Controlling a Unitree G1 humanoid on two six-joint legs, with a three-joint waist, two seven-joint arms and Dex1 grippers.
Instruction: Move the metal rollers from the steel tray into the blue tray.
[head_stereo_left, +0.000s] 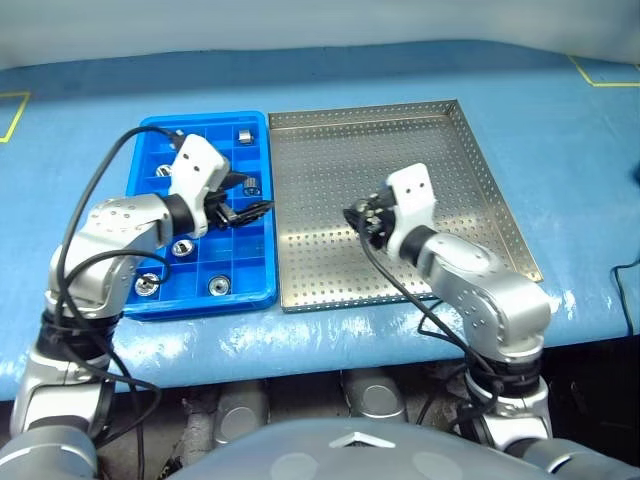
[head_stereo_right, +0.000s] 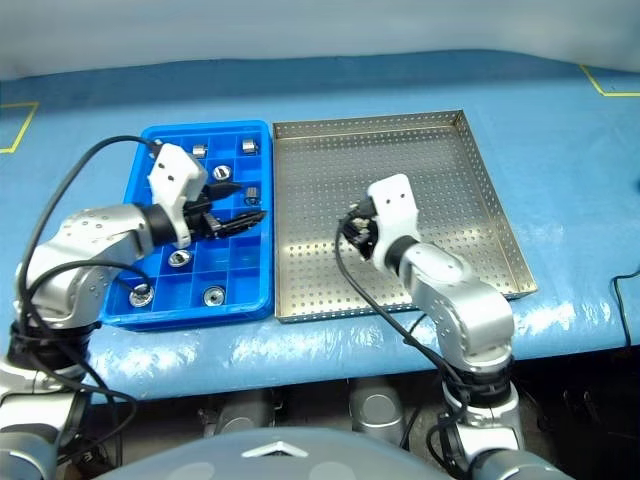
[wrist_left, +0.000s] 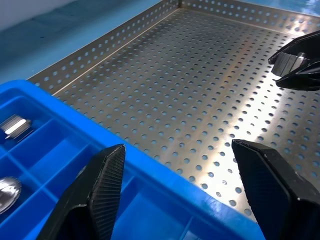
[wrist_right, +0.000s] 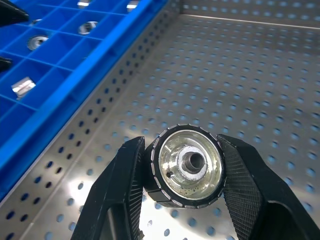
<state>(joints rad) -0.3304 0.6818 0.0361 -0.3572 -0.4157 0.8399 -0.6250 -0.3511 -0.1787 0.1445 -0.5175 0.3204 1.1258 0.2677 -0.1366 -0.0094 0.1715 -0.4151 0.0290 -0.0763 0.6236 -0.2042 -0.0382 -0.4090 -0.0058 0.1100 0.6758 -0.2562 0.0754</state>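
Blue tabletop (head_stereo_left: 400, 70): right end effector (wrist_right: 183, 165) clamps a metal roller (wrist_right: 186, 165) over the steel tray (head_stereo_left: 480, 160); left end effector (wrist_left: 180, 185), spread wide, hovers over the blue tray (head_stereo_left: 150, 130) at nine o'clock.

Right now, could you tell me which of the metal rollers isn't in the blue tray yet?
The roller clamped in the right gripper, above the steel tray.

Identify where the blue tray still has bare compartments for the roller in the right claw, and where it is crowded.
Free: blue tray cells along its steel tray side, near row. Crowded: cells under the open left claw, and the rollers along the near-left rows. The right claw grips its roller.
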